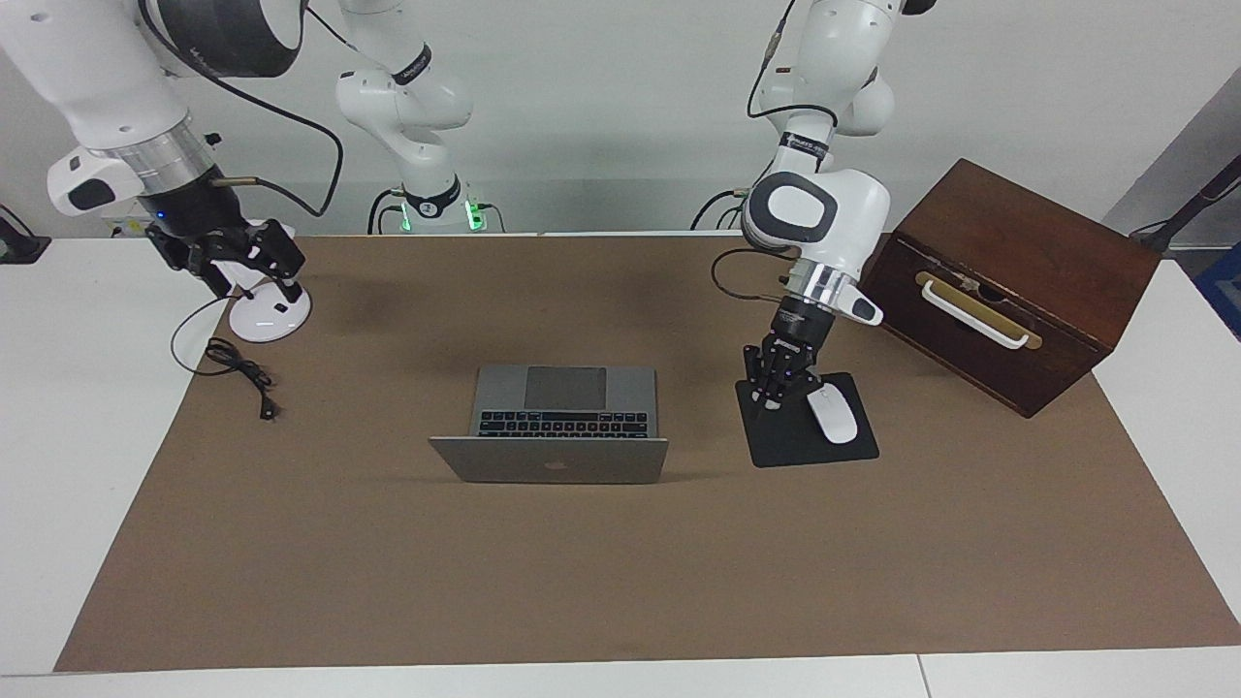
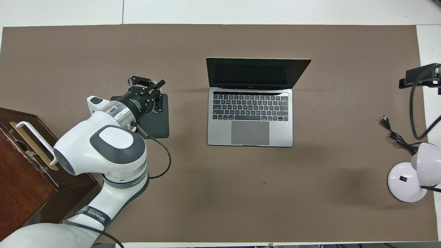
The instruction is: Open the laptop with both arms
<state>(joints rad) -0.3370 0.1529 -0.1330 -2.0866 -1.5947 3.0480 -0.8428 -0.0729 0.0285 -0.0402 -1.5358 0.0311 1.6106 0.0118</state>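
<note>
The right arm's pincer (image 1: 244, 264) hangs over the edge of the brown mat (image 1: 582, 582) at the right arm's end of the desk (image 1: 78, 465), high up and farther from the robots than the white lamp base (image 1: 270, 315). Its fingers are spread and hold nothing. A loose black cable (image 1: 238, 366) lies on the mat beside the lamp, a little farther from the robots.

The laptop (image 1: 562, 427) sits near the middle of the mat, well apart from both pincers. Its lid stands up, leaning slightly away from the robots. The overhead view shows the dark screen, the black keyboard and the grey trackpad all exposed. By that, the opening itself looks done: the lid is well past a crack and stands by itself with neither arm touching it.

Toward the left arm's end, the left arm's pincer (image 1: 776, 393) is clenched on nothing. It points down over the corner of the black mouse pad (image 1: 810, 456) that is nearest the laptop and farthest from the robots. The white mouse (image 1: 834, 417) lies just beside it, and the tips are well clear of the pad. The dark wooden box (image 1: 1008, 281) with its white handle stands past the pad.

What seems left is only for the arms to clear off and park.
</note>
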